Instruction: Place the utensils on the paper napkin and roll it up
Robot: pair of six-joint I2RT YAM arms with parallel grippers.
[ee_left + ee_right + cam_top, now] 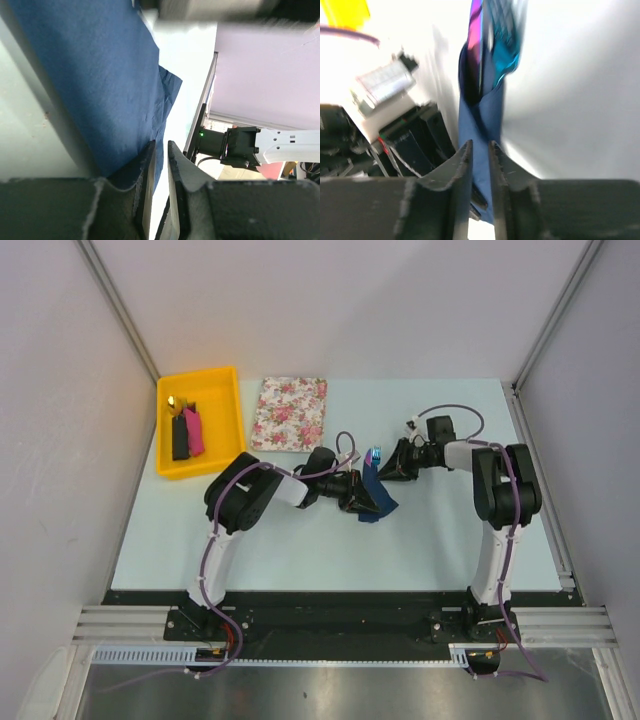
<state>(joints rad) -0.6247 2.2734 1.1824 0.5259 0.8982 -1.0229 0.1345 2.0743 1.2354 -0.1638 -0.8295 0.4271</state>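
A: Where is the paper napkin (374, 495)?

B: At the middle of the table (300, 540), between the two arms and wrapped around the utensils (375, 454). From above, the bundle's long axis runs near to far. The shiny blue utensil ends stick out of the far end, and the loose napkin tail flares at the near end, slightly right.

A: What about the left gripper (362, 498)?

B: It meets the bundle from the left. Its own camera shows the left gripper (161, 150) with its jaws drawn to a thin slit, and the napkin (100, 90) edge is pinched in that slit. It is gripping the sheet.

A: And the right gripper (390, 468)?

B: It comes in from the right at the far end. In its wrist view the right gripper (480, 147) has its jaws narrowly apart, with the napkin (480, 120) running down the gap. I cannot tell whether they are pressing on it.

A: Does one view show something the others don't?

B: Only the right wrist view shows the utensils (495, 30) close up. They are blurred purple and teal tips, poking out of the wrap and pointing away from the camera. The left wrist view shows no utensils, just a broad, creased stretch of navy paper. Only the top view takes in the whole yellow tray (225, 375) at the far left, holding a black block (180, 440) and a pink block (193, 432). The floral mat (290, 413) lies just to the tray's right.
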